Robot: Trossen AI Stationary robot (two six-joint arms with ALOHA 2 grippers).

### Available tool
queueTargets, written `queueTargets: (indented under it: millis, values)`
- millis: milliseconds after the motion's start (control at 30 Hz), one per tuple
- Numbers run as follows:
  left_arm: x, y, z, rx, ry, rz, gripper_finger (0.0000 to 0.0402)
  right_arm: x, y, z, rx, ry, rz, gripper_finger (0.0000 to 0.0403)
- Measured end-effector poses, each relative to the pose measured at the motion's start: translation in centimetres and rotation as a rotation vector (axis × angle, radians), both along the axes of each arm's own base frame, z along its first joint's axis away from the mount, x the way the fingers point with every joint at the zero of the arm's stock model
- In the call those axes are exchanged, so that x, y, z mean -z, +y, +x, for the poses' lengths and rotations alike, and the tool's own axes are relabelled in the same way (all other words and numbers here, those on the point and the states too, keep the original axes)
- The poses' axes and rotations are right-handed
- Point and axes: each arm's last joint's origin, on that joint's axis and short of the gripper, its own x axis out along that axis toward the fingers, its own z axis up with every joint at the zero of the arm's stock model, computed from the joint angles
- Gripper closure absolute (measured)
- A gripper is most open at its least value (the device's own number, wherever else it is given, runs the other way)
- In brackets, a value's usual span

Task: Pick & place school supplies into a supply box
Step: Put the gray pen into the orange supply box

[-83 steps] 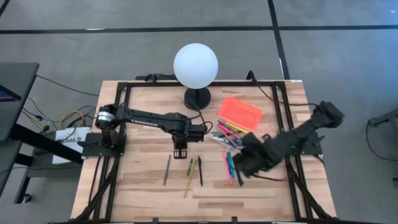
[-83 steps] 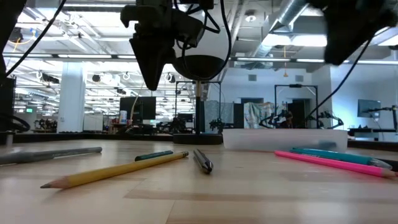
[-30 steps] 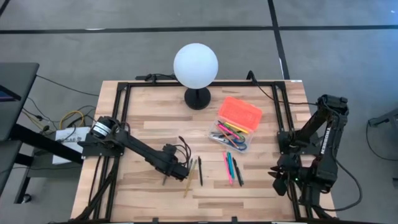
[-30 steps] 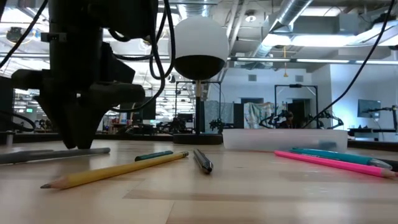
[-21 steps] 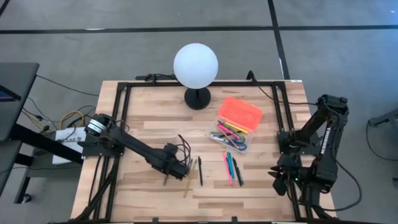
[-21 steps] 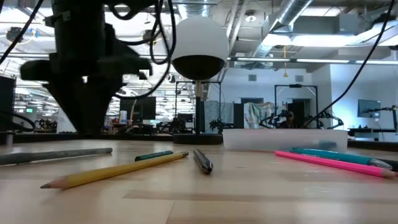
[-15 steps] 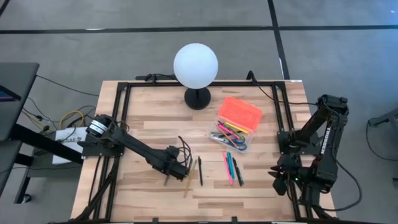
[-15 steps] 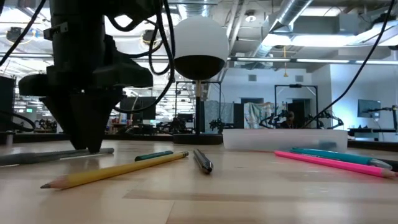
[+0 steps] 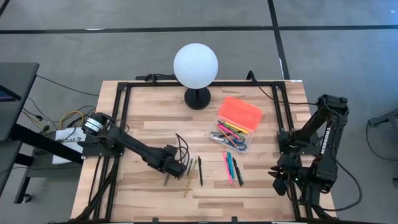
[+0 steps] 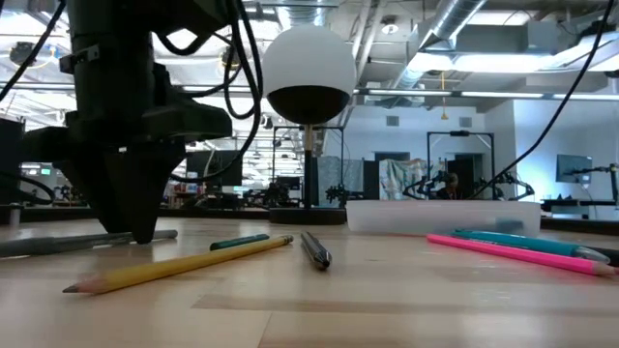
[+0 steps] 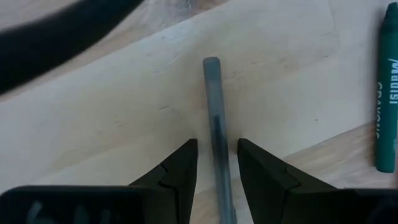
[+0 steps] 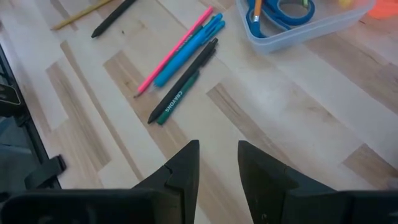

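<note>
A grey pen (image 11: 213,112) lies flat on the wooden table, left of the other loose supplies. My left gripper (image 11: 216,144) points down over it, open, one finger on each side of the pen and a thin gap to both; in the low view its tips (image 10: 135,235) are just above the tabletop. A yellow pencil (image 9: 189,182), a green crayon (image 11: 387,93) and a black pen (image 9: 200,171) lie beside it. The supply box (image 9: 227,134) has its orange lid (image 9: 240,111) behind it and blue scissors (image 12: 283,9) inside. My right gripper (image 12: 217,146) hangs open at the table's near right.
Pink, blue and dark pens (image 12: 183,59) lie side by side near the middle of the table. A white globe lamp (image 9: 196,65) stands at the far edge. Black frame rails (image 9: 118,124) run along the table's sides. Bare wood lies along the near edge.
My left gripper has tipped to point more nearly straight down and has sunk a little onto the grey pen's place, staying open. The pen and the other supplies lie as before.
</note>
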Motion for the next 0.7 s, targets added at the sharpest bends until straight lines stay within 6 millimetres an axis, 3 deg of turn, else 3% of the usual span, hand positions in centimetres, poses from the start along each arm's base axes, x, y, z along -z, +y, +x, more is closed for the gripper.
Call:
queueTargets:
  millis: [233, 700]
  values:
    - [-0.89, -0.64, 0.35, 0.043, -0.005, 0.116, 0.0291, 0.0, 0.06, 0.02, -0.001, -0.002, 0.006, 0.0301]
    - [-1.0, -0.64, 0.73, 0.123, -0.008, 0.096, 0.0296, -0.01, -0.08, 0.0, -0.02, 0.006, -0.023, 0.0301]
